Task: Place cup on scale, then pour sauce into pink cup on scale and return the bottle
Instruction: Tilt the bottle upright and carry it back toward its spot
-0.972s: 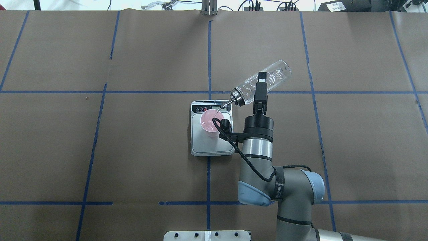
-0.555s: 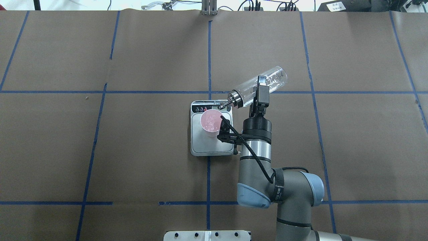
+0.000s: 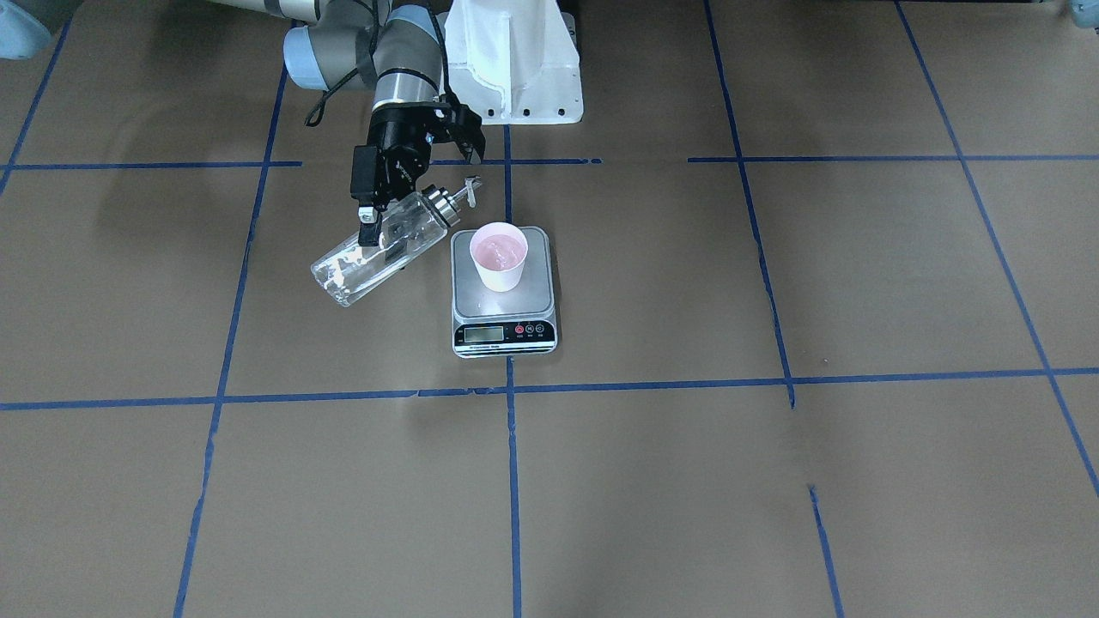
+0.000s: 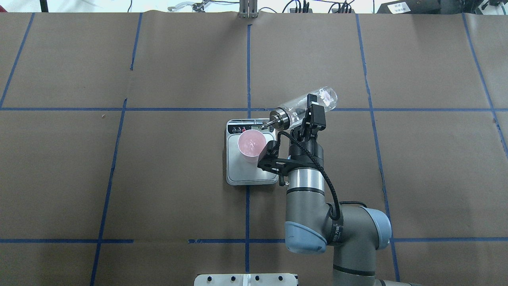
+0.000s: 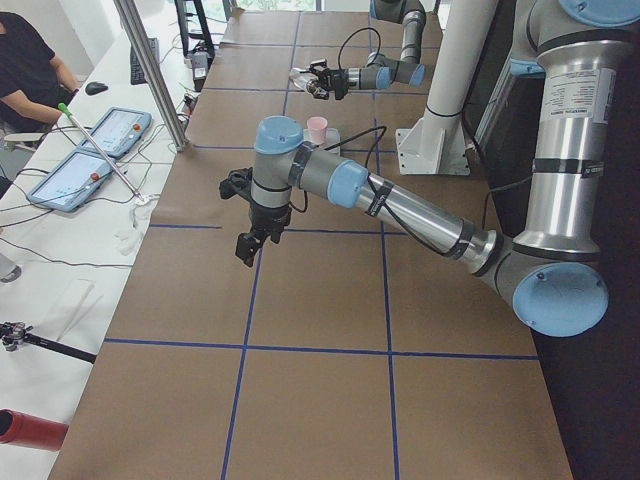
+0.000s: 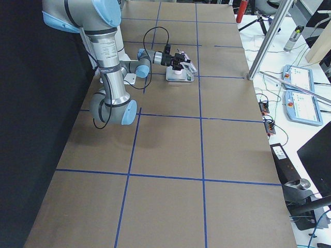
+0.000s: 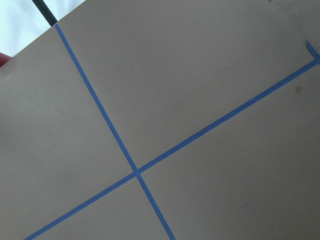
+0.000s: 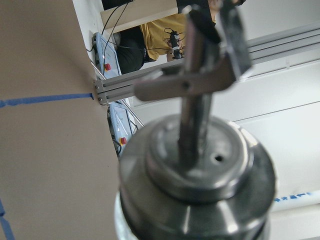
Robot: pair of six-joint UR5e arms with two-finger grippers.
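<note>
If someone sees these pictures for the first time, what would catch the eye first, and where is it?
The eye goes first to the clear glass bottle, held tilted above the table in the right pincer, with its spout end towards the scale. Next comes the pink cup, standing upright on the silver scale near the middle of the table.

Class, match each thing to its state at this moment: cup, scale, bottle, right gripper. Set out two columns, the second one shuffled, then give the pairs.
Things
1. cup
2. scale
3. bottle
4. right gripper

States
A. held tilted in the air
B. standing upright on the weighing platform
C. lying flat on the table
D. shut on clear glass

Pairs: 1-B, 2-C, 3-A, 4-D
</note>
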